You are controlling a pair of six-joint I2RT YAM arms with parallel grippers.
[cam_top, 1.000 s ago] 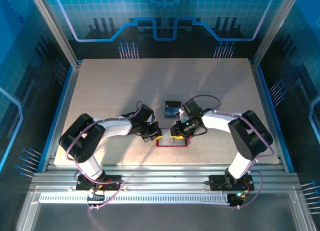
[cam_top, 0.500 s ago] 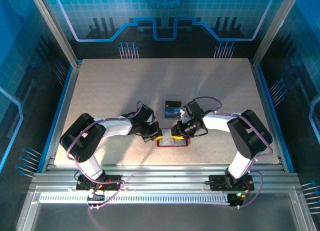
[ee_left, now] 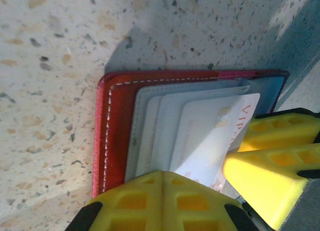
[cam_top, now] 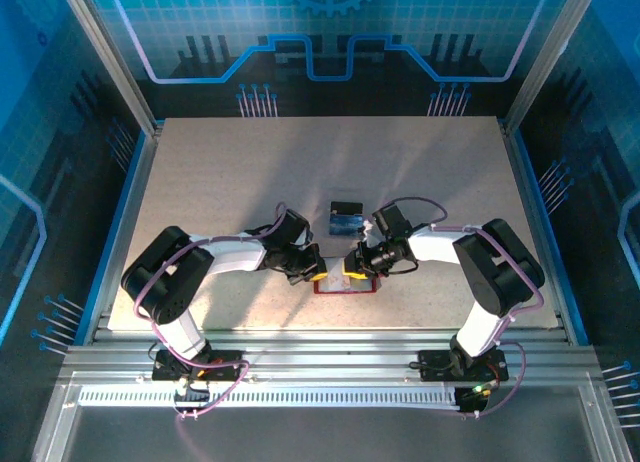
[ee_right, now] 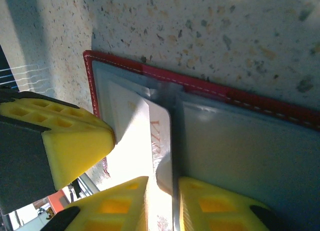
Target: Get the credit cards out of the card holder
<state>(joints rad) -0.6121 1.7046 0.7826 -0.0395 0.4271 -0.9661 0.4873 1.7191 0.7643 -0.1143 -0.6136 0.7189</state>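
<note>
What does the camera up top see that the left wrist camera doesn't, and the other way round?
Top camera: the whole left arm and right arm, the wide table, and blue cards lying out beyond the card holder.
Left wrist camera: the red letters VIP on the pale card, plus the holder's grey pockets and white stitching.
Both: the red card holder with yellow fingers on it.

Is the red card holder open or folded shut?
Open: the card holder lies spread flat, grey inner pockets and a white card exposed.
</note>
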